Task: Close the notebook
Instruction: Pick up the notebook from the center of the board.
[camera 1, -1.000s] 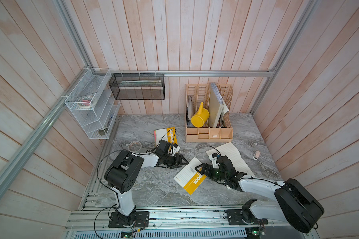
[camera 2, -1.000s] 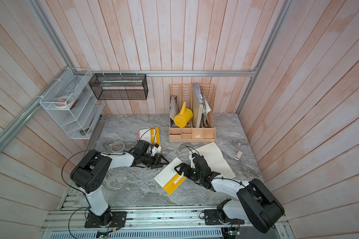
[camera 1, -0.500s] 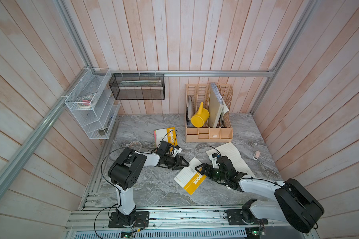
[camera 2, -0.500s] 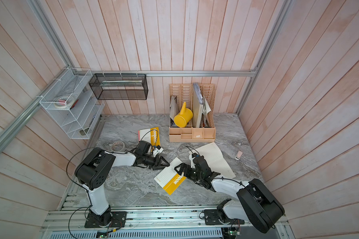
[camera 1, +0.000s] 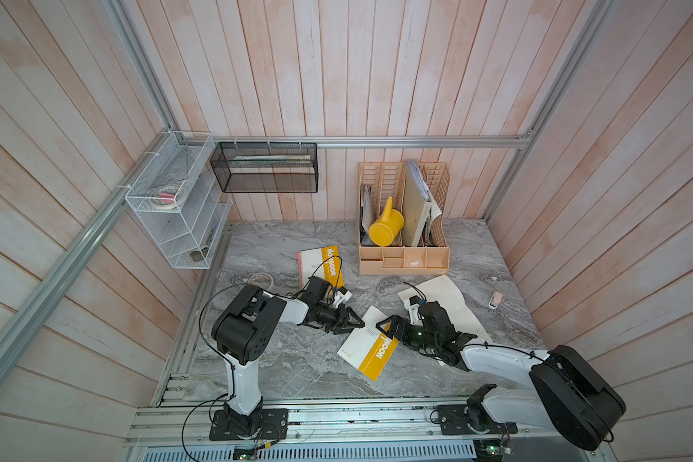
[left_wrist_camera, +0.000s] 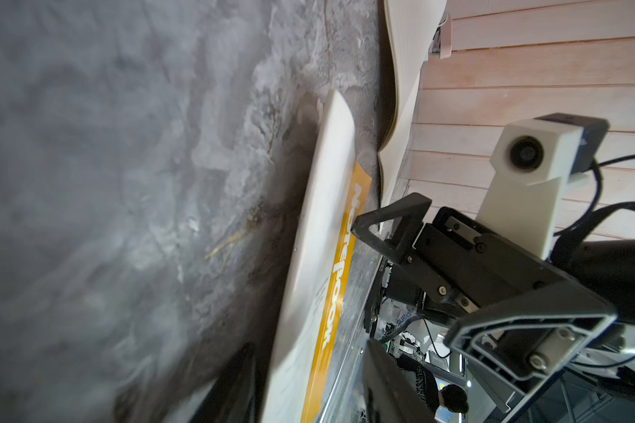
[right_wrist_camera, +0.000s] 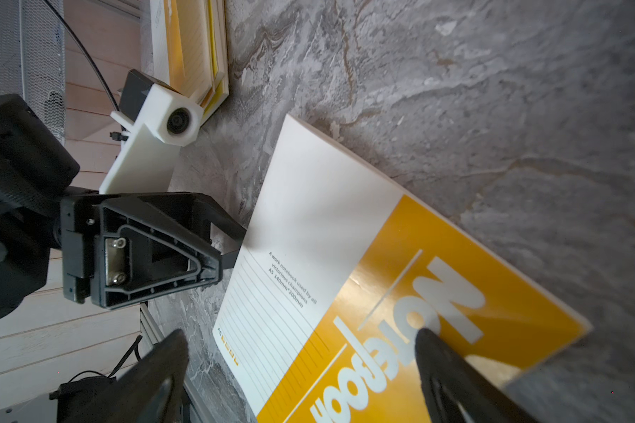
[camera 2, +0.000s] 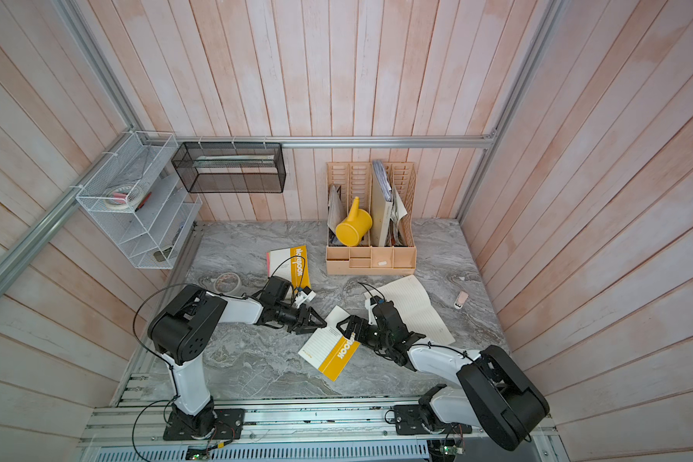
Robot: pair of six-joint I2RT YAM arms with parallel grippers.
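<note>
Notebook (camera 1: 371,352): cover looks light, thin, floppy; take it at the free edge. Left pincer (camera 1: 359,323) part-spread astride that edge; right pincer (camera 1: 381,329) spread wide, empty, above the spine.

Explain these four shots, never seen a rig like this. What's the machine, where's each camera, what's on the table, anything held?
The machine is two robot arms, each ending in a two-finger gripper: left gripper and right gripper.

Two pictures come from one stereo camera overhead and are nearly identical. The other two come from cameras on the wrists, each looking past its own fingers at the opposite gripper.

On the grey table lies a notebook, printed yellow-and-white cover up, toward the left arm, a separate open one with lined pages beyond. Behind them: a third notebook, a tape roll, a desk organizer holding a yellow watering can, and a small pink item.

Nothing looks clamped. The left gripper's jaws stand apart on either side of the cover's edge; the right gripper, open too, sits over the cover.
</note>
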